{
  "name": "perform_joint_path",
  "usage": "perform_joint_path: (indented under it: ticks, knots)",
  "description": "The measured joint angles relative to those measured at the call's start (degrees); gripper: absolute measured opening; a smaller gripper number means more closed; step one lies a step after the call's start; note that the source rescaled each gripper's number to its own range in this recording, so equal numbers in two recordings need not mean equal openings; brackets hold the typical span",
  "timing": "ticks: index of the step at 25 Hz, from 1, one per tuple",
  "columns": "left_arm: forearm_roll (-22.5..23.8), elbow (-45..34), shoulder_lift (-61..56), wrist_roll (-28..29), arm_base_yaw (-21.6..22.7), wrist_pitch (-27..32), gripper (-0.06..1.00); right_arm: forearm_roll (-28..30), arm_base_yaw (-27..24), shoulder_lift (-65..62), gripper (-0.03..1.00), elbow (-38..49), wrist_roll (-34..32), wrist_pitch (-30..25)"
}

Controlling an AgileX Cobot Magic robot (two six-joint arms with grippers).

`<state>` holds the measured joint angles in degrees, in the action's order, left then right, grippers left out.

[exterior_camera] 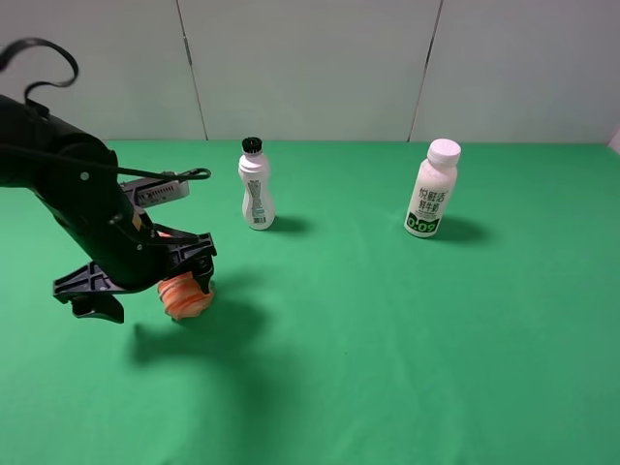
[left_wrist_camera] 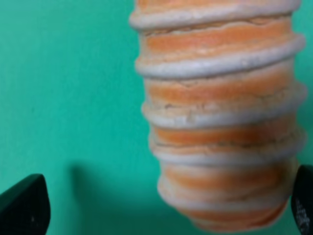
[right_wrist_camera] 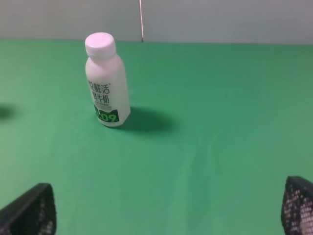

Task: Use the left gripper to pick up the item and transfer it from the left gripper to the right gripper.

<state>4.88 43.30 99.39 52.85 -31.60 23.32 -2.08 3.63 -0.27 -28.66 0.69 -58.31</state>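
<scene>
Now my left claw [exterior_camera: 145,281] hangs spread wide over the item [exterior_camera: 184,295], which lies on the green surface [exterior_camera: 387,339] at lower left, one end between my fingers so that closing should, I judge, pinch its ribbed sides.

Black arm, black pincers
Left arm [exterior_camera: 68,184] bulky matte black, with a looping black cable [exterior_camera: 74,62] and a silver-white wrist box [exterior_camera: 160,191]; left pincer [exterior_camera: 147,289] black; right pincer [right_wrist_camera: 164,211] black with mesh-textured fingers [right_wrist_camera: 32,213].

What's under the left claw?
The orange roll lies on the green cloth, between the open left claw. From the high camera, the left arm covers most of it.
</scene>
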Motion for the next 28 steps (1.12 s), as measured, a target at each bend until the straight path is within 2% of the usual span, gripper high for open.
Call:
perform_joint_path:
  ticks: [12,16,24,28]
  knots:
    - [-0.58,1.34,3.76,1.56,0.00,-3.38,0.98,0.00,0.00,0.00,1.00,0.00,0.00,0.00]
    - [-0.58,1.34,3.99,1.56,0.00,-4.01,0.94,0.00,0.00,0.00,1.00,0.00,0.00,0.00]
    - [-0.81,1.59,4.00,1.56,0.00,-4.57,0.62,0.00,0.00,0.00,1.00,0.00,0.00,0.00]
    - [-0.81,1.64,4.00,1.56,-0.26,-4.73,0.38,0.00,0.00,0.00,1.00,0.00,0.00,0.00]
